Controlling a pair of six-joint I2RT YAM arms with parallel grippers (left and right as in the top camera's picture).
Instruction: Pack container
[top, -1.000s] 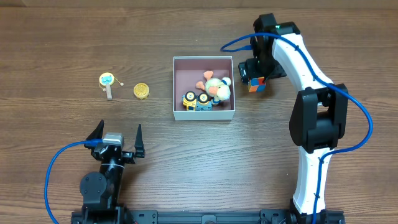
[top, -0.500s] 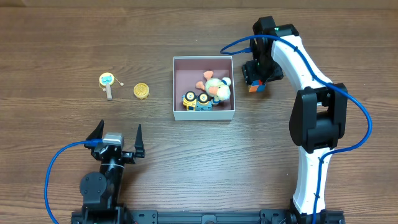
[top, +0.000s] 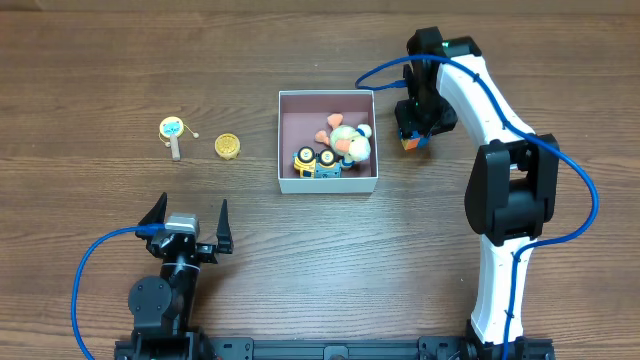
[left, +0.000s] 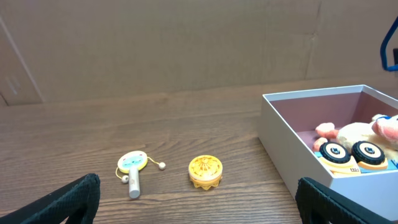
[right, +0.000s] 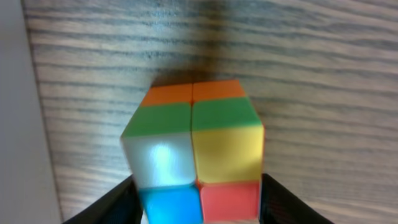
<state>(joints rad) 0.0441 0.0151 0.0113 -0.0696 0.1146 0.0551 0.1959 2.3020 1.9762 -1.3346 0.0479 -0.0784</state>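
Observation:
The container (top: 327, 184) is a white-walled square box with a pink inside at mid-table, also seen in the left wrist view (left: 292, 146). It holds a plush toy (top: 351, 143) and a yellow-blue car (top: 314, 162). A multicoloured cube (right: 196, 146) stands on the wood just right of the container, mostly hidden under the arm in the overhead view (top: 411, 143). My right gripper (right: 199, 198) has a finger pressed on each side of the cube, and it hangs over the cube overhead (top: 413, 132). My left gripper (top: 190, 212) rests open near the front left, nothing between its fingers (left: 199, 204).
A yellow round toy (top: 228, 146) and a small drum rattle on a stick (top: 173, 133) lie left of the container, ahead of the left gripper. A cardboard wall backs the table in the left wrist view.
The right gripper's fingers have closed in onto the cube's sides, and it has shifted slightly over the cube, hiding most of it overhead. The left arm has not moved.

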